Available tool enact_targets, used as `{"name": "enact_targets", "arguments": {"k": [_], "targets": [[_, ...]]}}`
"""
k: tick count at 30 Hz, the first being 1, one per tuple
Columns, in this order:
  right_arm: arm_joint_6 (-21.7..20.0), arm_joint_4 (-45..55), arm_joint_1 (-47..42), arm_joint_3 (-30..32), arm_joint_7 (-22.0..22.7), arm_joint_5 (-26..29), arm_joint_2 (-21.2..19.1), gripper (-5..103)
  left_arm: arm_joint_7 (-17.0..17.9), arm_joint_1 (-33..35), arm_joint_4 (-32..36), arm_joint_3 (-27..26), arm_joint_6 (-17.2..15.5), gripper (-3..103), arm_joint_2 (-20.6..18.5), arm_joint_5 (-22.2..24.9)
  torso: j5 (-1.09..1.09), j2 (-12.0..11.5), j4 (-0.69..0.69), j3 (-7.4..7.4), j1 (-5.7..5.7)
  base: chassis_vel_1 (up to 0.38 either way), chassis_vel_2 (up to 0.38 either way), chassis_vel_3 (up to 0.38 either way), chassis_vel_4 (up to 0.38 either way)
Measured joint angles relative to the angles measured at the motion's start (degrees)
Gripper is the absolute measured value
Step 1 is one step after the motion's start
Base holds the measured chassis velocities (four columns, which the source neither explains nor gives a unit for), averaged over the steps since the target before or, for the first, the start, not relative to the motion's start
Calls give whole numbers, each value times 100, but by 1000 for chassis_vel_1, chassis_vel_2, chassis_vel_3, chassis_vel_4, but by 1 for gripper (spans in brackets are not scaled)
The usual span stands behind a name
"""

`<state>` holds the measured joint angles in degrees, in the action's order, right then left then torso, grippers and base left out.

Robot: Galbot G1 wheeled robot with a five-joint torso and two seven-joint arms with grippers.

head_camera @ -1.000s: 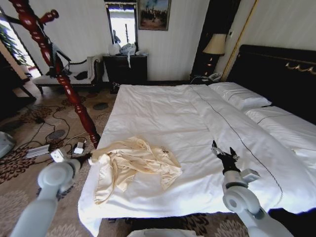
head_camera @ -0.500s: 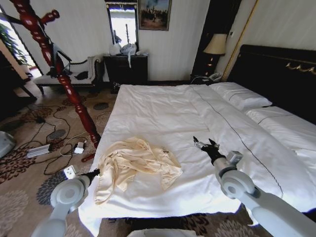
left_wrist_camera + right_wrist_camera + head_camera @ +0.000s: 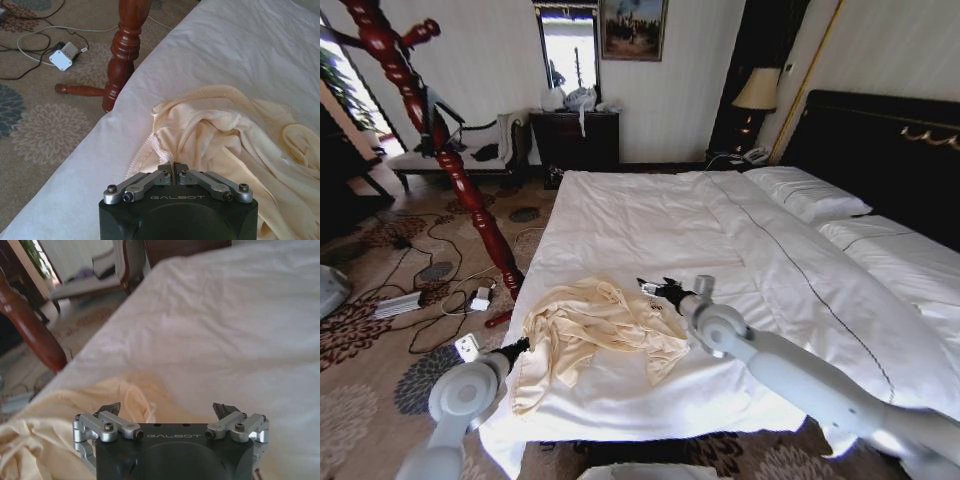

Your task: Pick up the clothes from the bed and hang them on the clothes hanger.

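The place was a bedroom, like in a hotel. A wide bed with white pillows stood against a dark headboard. A lamp and a telephone were beside it, and a framed picture hung above a dark dresser.

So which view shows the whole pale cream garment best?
The head view: the crumpled pale cream-yellow garment lies whole on the white-sheeted bed. The left wrist view shows one bunched part; the right wrist view, just an edge.
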<state>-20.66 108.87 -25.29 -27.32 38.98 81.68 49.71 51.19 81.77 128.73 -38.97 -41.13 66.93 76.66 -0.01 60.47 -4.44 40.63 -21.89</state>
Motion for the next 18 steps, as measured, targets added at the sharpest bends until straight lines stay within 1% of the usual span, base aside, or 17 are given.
{"name": "enact_targets", "arguments": {"k": [1,3,4,6,7,8,10,12,18], "targets": [[-239,-140,127,-119,310,191,181,100,1,12,48,-29,0,2,1,0,-2,0,0,0,0,0,0,0,0],[-542,-441,265,-279,691,337,468,100,6,57,147,-80,0,2,-2,1,-1,0,-2,0,0,0,0,0,0],[-542,-441,265,-279,691,337,468,100,6,57,147,-80,0,2,-2,1,-1,0,-2,0,0,0,0,0,0],[-596,-653,304,-347,750,290,613,100,8,96,220,-106,0,2,-2,2,-1,0,-2,0,0,0,0,0,0],[-608,-837,323,-371,771,231,749,100,10,138,283,-128,0,2,5,3,0,0,-3,0,0,0,0,0,0],[-608,-837,323,-371,771,231,749,100,10,138,283,-128,0,2,5,3,0,0,-3,0,0,0,0,0,0],[-610,-1043,352,-385,780,159,910,100,14,173,326,-143,0,2,13,5,-1,0,-3,-1,0,0,0,0,0],[-592,-1361,420,-407,782,8,1156,100,21,188,336,-163,0,2,13,3,0,0,-2,-1,1,0,0,0,0],[-612,-1638,567,-427,911,-65,1377,101,27,146,258,-185,2,2,-24,-2,-1,0,-1,-1,1,0,0,0,0]]}}
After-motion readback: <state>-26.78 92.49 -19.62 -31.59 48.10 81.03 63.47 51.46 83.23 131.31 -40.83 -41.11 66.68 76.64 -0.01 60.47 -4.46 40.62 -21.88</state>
